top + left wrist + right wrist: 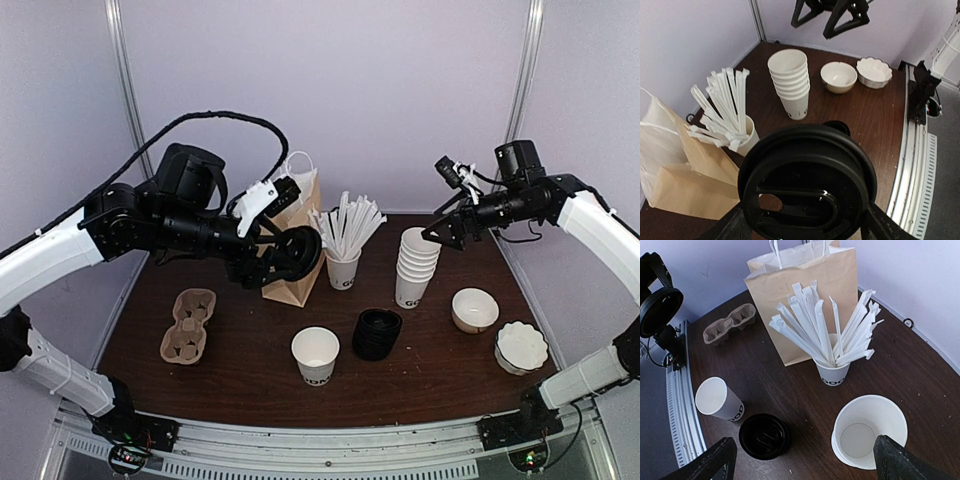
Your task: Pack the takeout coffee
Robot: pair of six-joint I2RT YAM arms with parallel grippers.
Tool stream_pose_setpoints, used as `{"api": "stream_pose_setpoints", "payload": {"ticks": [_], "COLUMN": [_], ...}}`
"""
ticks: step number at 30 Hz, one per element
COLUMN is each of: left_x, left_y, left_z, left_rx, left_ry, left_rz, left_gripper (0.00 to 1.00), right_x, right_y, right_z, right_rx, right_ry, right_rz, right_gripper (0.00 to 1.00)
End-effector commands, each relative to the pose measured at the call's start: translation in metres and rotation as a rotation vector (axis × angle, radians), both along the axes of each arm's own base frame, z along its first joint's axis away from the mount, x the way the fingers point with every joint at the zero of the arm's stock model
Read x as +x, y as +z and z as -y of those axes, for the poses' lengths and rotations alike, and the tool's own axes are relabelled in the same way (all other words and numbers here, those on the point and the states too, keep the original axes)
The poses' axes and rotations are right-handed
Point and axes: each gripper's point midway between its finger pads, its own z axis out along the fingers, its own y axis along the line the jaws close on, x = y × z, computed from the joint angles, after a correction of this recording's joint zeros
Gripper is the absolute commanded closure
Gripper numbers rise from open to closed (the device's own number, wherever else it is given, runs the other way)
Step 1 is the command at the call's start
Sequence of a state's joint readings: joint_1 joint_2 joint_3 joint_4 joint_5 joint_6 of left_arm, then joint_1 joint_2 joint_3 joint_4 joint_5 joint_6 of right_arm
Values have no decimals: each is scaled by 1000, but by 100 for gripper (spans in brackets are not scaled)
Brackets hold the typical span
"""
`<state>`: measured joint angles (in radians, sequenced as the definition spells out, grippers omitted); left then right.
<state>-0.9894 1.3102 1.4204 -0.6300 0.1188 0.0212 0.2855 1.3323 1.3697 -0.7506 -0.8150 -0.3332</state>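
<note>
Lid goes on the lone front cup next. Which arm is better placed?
Left, I'd say. The left end effector grips the black lid, raised beside the paper bag; the lone cup stands lidless. The right end effector hangs open and empty over the cup stack.

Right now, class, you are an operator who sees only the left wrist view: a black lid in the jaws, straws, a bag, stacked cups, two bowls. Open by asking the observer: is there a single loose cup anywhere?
Observer: Yes, a single lidless cup stands toward the near edge of the table, in front of the bag.
Operator: Any spare lids?
Observer: A stack of black lids sits just right of that cup, apart from it.
Operator: Anything left of the bag?
Observer: A cardboard cup carrier lies there, its hollows empty.
</note>
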Motion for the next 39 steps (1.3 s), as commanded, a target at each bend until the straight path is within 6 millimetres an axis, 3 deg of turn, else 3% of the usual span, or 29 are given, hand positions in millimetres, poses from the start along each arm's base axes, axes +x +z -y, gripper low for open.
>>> {"api": "stream_pose_setpoints", "payload": {"ticks": [1, 4, 12, 21, 39], "left_x": [-17, -18, -24, -21, -35], "left_y": [-37, -51, -89, -124, -159], "left_z": [-14, -15, -1, 15, 27], "left_rx": [166, 237, 387, 521, 633], "left_ry": [-43, -54, -121, -154, -231], "left_rz": [-122, -141, -190, -196, -266], "left_gripper": [25, 25, 25, 25, 24], "right_x": [-6, -9, -15, -25, -32], "right_y": [-40, -49, -47, -59, -60], "right_z": [15, 16, 11, 4, 5], "right_rx": [-148, -153, -142, -146, -151], "right_ry": [-7, -10, 10, 45, 56], "right_rz": [-6, -29, -44, -64, -61], "right_gripper": [1, 0, 1, 0, 1]}}
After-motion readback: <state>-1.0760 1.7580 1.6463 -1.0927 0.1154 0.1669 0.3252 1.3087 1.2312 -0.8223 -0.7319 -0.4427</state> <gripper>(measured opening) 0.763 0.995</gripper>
